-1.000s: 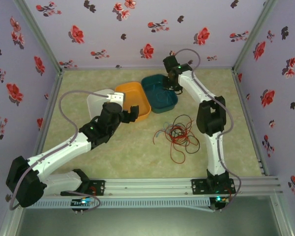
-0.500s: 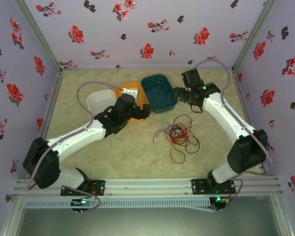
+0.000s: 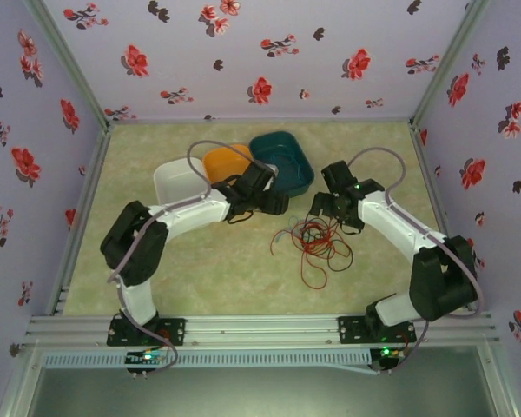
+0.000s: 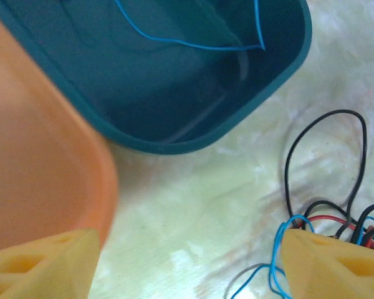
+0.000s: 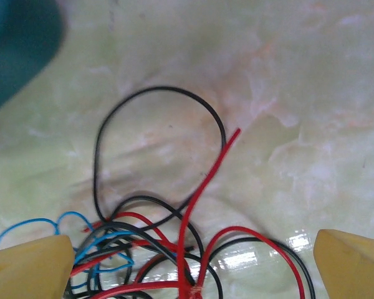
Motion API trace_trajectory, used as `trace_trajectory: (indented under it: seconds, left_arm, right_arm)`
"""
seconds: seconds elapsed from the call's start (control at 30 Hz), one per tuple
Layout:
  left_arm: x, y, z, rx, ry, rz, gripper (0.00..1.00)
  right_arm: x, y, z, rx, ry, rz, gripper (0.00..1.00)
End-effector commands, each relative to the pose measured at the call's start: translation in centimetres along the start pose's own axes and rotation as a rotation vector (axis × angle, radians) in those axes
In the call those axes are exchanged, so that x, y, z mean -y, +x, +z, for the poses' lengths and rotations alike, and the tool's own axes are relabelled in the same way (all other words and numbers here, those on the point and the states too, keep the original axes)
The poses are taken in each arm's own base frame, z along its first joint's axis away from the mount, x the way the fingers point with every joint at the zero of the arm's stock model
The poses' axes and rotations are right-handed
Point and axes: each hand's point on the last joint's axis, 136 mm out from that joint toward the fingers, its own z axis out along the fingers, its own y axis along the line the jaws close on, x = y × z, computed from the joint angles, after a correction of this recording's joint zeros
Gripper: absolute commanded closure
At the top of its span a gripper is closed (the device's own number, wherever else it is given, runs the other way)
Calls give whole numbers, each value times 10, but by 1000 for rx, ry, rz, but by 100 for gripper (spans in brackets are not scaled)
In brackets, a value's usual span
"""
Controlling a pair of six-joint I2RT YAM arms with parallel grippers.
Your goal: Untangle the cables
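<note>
The cables (image 3: pixel 317 239) lie in a red, black and blue tangle on the table (image 3: pixel 200 269), near the teal bin (image 3: pixel 291 156) (one blue strand (image 4: pixel 187 42) lies inside it). The right gripper (image 5: pixel 187 261) hovers over the tangle, jaws spread wide, pinching nothing. The left gripper (image 4: pixel 187 265) hangs beside the orange bin (image 4: pixel 37 156), jaws likewise spread and empty

The cables (image 5: pixel 193 194) look smooth-sheathed, the table (image 5: pixel 287 75) glossy, the teal bin (image 4: pixel 174 81) and orange bin (image 4: pixel 37 162) smooth plastic.

Inspection finds no legible text, label, brand, number or sign (the walls (image 3: pixel 243 61) bear a floral print).
</note>
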Motion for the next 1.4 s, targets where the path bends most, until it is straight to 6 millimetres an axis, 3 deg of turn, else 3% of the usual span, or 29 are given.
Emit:
trace_trajectory:
  seconds: [0.0,0.23,0.37,0.47,0.57,0.7,0.83,0.97,1.17,1.37]
  left_arm:
    - [23,5,4,-66,61,22,30]
    - [42,27,26,-158,77,76,37]
    - [44,38,37,-195,73,74,41]
    - [42,43,41,-218,68,70,51]
    - [41,47,41,-226,66,64,52]
    - [42,47,43,-228,69,57,67]
    - [45,44,46,-221,76,56,75]
    - [44,46,48,-223,75,51,67]
    - [44,51,53,-241,81,49,67]
    - [49,50,50,-233,95,60,96]
  right_arm:
    - [1,5,5,5,-18,67,1]
    - [11,25,17,-14,-25,118,1]
    - [12,32,23,-25,-40,134,1]
    - [11,34,25,-32,-42,138,1]
    - [12,34,25,-30,-41,142,1]
    - [14,34,25,-23,-35,147,1]
    - [14,33,24,-17,-34,150,1]
    - [14,30,23,-11,-35,151,1]
    - [13,29,23,-5,-39,160,1]
    - [19,30,23,3,-17,169,1]
